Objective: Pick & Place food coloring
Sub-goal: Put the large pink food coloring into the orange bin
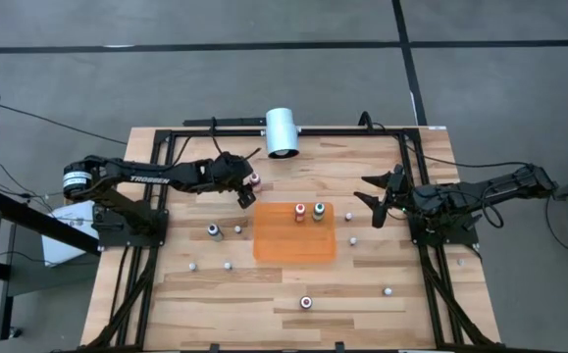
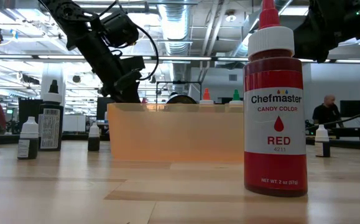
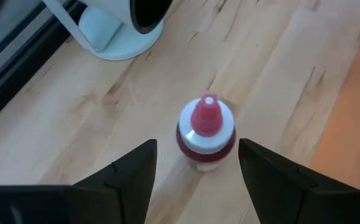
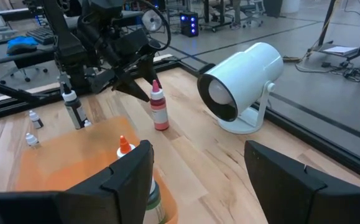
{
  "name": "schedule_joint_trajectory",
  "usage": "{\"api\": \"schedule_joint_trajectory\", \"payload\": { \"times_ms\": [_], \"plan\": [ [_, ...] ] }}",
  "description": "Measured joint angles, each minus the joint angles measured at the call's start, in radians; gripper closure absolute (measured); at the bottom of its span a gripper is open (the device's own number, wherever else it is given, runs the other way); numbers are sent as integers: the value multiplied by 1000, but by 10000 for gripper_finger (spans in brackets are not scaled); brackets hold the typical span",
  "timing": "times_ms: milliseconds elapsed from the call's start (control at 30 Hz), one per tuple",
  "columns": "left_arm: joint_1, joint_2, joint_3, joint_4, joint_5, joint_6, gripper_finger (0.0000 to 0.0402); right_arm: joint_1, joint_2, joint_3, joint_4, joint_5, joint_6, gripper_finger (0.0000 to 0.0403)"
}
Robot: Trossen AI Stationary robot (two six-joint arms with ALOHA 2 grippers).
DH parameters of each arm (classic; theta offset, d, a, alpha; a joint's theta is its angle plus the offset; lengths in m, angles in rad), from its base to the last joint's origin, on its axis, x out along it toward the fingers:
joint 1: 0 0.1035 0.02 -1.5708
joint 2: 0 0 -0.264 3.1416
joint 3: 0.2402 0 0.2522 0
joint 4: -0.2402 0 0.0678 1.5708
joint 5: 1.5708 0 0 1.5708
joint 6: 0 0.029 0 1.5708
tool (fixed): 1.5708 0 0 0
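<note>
- Left wrist view: left gripper (image 3: 195, 180) hangs open over the pink-topped bottle (image 3: 206, 132), upright on the surface (image 3: 279, 74) beside the orange bin (image 1: 294, 235).
- Approach step, I'd say; next, lower and close.
- Right gripper (image 1: 374, 200) waits open, well apart.

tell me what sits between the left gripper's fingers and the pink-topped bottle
Nothing: in the left wrist view, bare wood separates the open left gripper from the pink-topped bottle.
</note>
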State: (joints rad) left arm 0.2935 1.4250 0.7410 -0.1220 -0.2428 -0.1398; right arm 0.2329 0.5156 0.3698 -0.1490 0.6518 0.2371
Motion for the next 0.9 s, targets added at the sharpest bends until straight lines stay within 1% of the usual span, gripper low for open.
{"api": "schedule_joint_trajectory", "payload": {
  "times_ms": [133, 267, 333, 467, 600, 900],
  "plan": [
    [0, 1, 0, 0, 17, -1, 181, 0, 0, 0, 0, 0, 0, 163],
    [0, 45, -1, 11, 30, -12, 181, 0, 1, 0, 0, 0, 0, 163],
    [0, 81, -1, 47, 52, -30, 181, 0, 2, 0, -5, 0, 0, 163],
    [0, 130, -1, 127, 54, -39, 181, 0, 2, 0, -5, 0, 0, 163],
    [0, 155, 0, 154, 50, -43, 181, 0, 2, 0, -5, 0, 1, 163],
    [0, 183, 0, 142, 54, -48, 181, 0, 2, 0, -9, 1, 0, 163]
  ]
}}
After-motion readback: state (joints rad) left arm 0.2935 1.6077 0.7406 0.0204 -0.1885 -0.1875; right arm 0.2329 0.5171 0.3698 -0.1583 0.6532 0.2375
